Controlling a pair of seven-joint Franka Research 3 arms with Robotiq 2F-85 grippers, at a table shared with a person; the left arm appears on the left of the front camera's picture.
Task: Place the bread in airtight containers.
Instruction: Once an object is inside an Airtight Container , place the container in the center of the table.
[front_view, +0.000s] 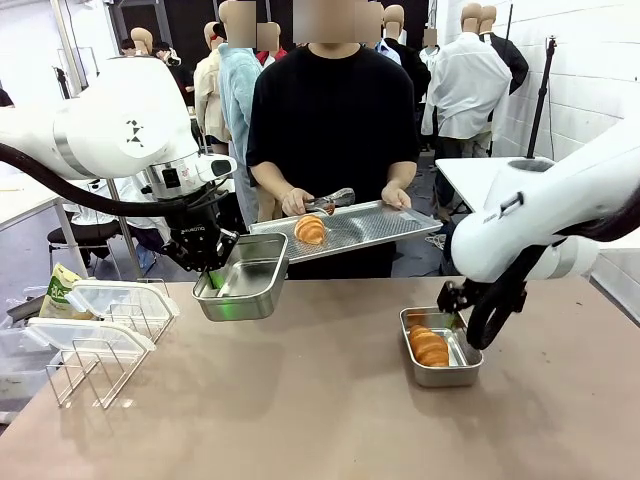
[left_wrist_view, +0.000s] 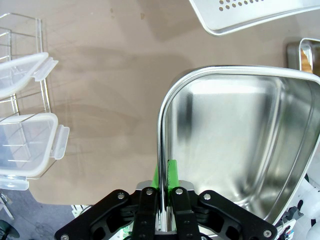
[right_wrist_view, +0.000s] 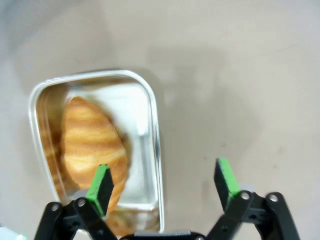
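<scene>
A: Front view, go.
B: Left jaws pinching the rim of the empty container (front_view: 243, 282), which is held tilted above the worktop (front_view: 320, 420), just under the near edge of the perforated tray (front_view: 380, 222). A person holds that tray. The tray roll (front_view: 311, 230) lies on it, with tongs (front_view: 332, 200) in the person's hand (front_view: 296, 203) right beside it. Right jaws spread over the filled container (front_view: 441, 352), which sits on the worktop with the packed roll (front_view: 430, 346) inside. Lids (front_view: 118, 296) sit in the wire rack (front_view: 98, 368), far left.
A: Left wrist view?
B: Jaws pressed together on one thin wall, a green pad (left_wrist_view: 173, 172) on each side. Empty container bare inside. Tray corner above it, apart.
A: Right wrist view?
B: Jaws wide, nothing between them. One pad (right_wrist_view: 102, 182) hangs above the packed roll, the other above bare worktop. The container wall runs between.
A: Risks?
B: One-edge pinch on a slick, tilted container, so I'd guess a roll dropping in could twist it or slip it free. A roll let go short of the rim lands on the worktop. The tray edge could knock the container. On the right, lowering the jaws as they stand would likely squash the packed roll.
A: Text?
B: Small white lettering on the left wrist, too small to read. Printed packet (front_view: 62, 288) far left, unreadable too.
</scene>
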